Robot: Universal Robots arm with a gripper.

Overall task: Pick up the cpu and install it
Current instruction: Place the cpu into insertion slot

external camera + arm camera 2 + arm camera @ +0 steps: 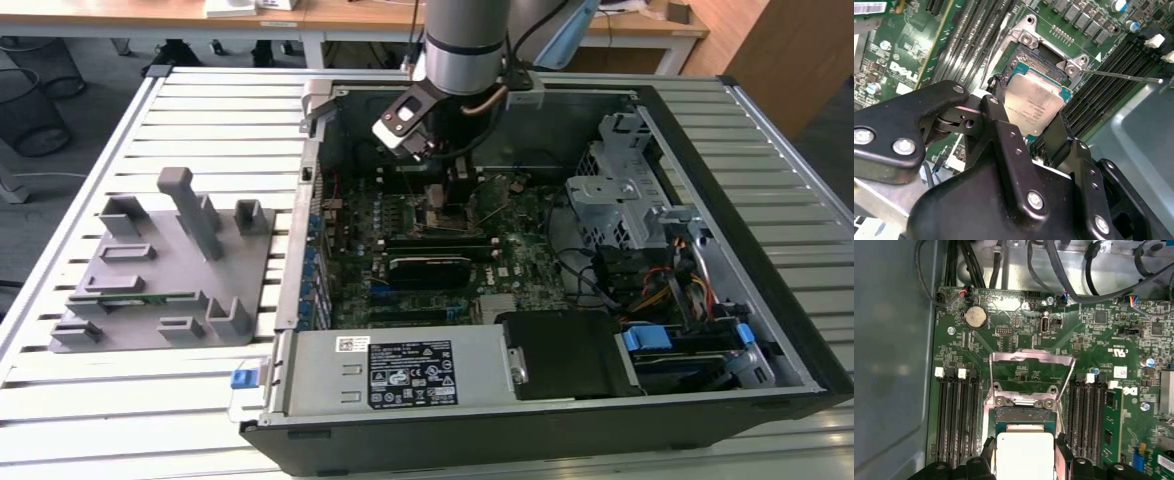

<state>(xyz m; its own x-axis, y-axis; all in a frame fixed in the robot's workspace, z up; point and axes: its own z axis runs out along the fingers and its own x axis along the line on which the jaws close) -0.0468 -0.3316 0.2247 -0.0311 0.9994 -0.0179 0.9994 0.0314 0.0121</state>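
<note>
While the hand (1025, 449) grips the cpu (1024, 461) by opposite edges, memory slots (956, 415) flank it

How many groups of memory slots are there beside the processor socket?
2. One group lies on one side of the socket, another group on the other; the gripper holding the cpu may hide more.

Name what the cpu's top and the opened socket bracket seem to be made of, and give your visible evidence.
Top of the cpu: looks like metal, matt silver-grey, softly reflecting light; its green rim suggests circuit board. As for the socket bracket: probably bare sheet steel, bright and shiny, thin with bent edges.
</note>
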